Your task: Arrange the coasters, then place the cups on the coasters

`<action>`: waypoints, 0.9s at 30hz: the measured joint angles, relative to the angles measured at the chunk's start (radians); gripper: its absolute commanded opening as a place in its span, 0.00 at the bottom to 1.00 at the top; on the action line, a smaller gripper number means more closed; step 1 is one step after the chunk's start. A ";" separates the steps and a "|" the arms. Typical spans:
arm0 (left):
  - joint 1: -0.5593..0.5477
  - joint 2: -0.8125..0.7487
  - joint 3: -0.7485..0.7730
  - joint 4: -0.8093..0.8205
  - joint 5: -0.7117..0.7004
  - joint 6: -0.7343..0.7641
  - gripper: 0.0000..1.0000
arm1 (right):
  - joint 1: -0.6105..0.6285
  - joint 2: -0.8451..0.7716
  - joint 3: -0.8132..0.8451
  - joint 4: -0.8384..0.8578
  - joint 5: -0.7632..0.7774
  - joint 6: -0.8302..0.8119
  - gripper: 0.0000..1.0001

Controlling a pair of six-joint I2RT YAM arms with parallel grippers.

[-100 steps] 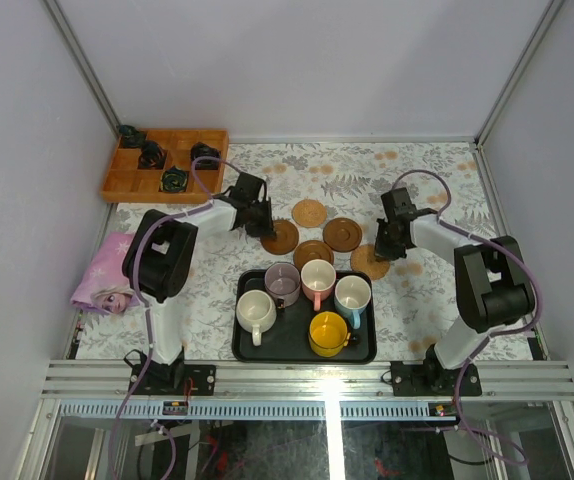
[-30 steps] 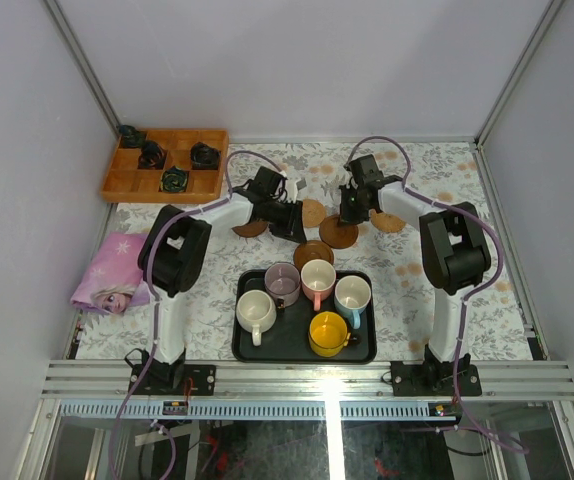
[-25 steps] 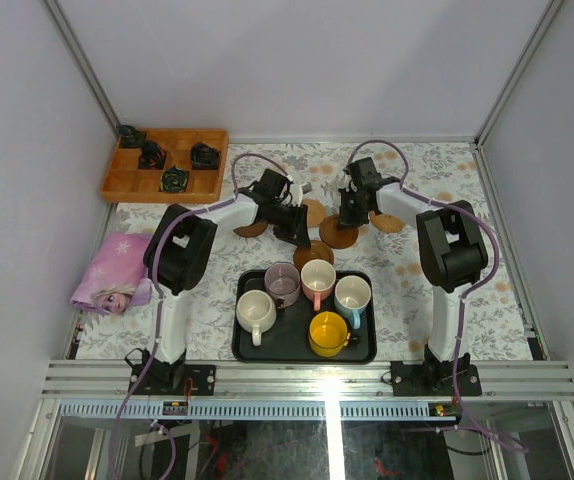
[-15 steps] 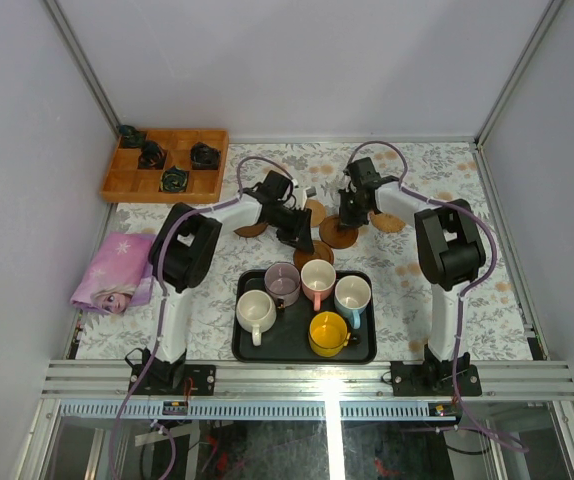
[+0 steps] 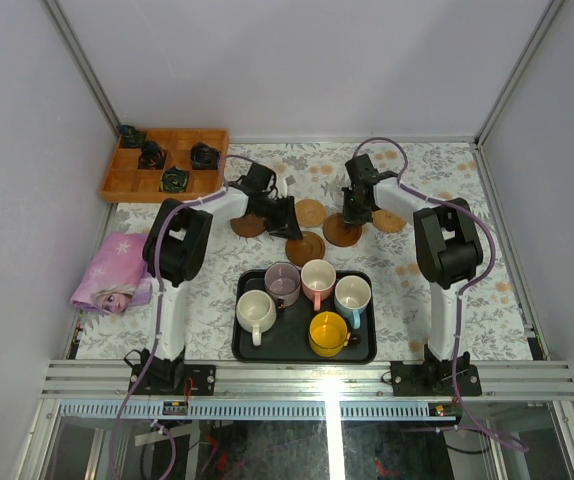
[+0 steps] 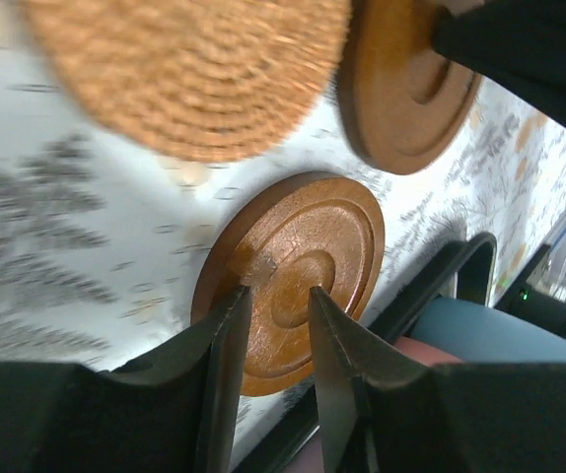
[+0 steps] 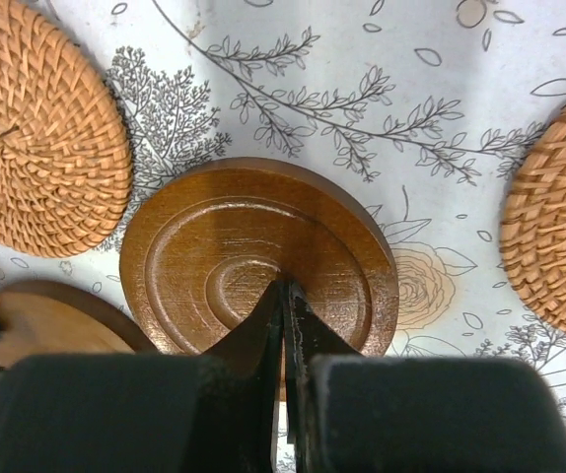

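Several coasters lie on the floral tablecloth beyond the black tray [image 5: 252, 349]. My left gripper [image 6: 279, 293] hovers over a brown wooden coaster [image 6: 298, 261], jaws a little apart with nothing between them; in the top view the left gripper [image 5: 285, 217] is just beyond that coaster [image 5: 305, 248]. My right gripper [image 7: 285, 286] is shut, tips pressing on another brown coaster [image 7: 253, 258], seen from above as right gripper [image 5: 354, 214] and coaster [image 5: 343, 232]. Woven tan coasters [image 5: 310, 211] [image 5: 388, 221] lie alongside, and a third brown coaster [image 5: 247, 226] on the left. The cups, cream [image 5: 256, 310], mauve [image 5: 282, 283], pink [image 5: 317, 280], blue [image 5: 352, 295] and yellow [image 5: 328, 332], stand on the tray.
A wooden compartment box [image 5: 127, 183] with black items sits at the far left corner. A pink printed cloth [image 5: 110, 273] lies at the left edge. The tray's rim [image 6: 460, 266] shows just past the left gripper's coaster.
My left gripper has moved a little to the right, its jaws slightly wider, and the brown coaster under it now lies uncovered. The right gripper has stayed on its coaster.
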 measured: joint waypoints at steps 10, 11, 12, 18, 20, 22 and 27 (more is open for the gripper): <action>0.126 0.005 0.031 -0.002 -0.081 -0.056 0.32 | -0.033 0.081 0.136 -0.078 0.046 0.000 0.00; 0.131 0.010 0.043 -0.002 -0.094 -0.059 0.32 | -0.039 0.092 0.154 -0.087 0.051 0.000 0.00; 0.135 0.014 0.053 -0.002 -0.108 -0.063 0.32 | -0.045 0.102 0.172 -0.090 0.054 0.000 0.00; 0.175 0.044 0.113 0.000 -0.174 -0.084 0.33 | -0.065 0.132 0.221 -0.105 0.079 0.000 0.00; 0.192 0.055 0.132 0.002 -0.189 -0.089 0.34 | -0.067 0.134 0.224 -0.106 0.080 0.000 0.00; 0.208 0.070 0.157 0.002 -0.199 -0.094 0.34 | -0.067 0.135 0.227 -0.108 0.081 0.000 0.00; 0.230 0.121 0.236 0.006 -0.210 -0.105 0.35 | -0.067 0.135 0.227 -0.109 0.081 -0.001 0.00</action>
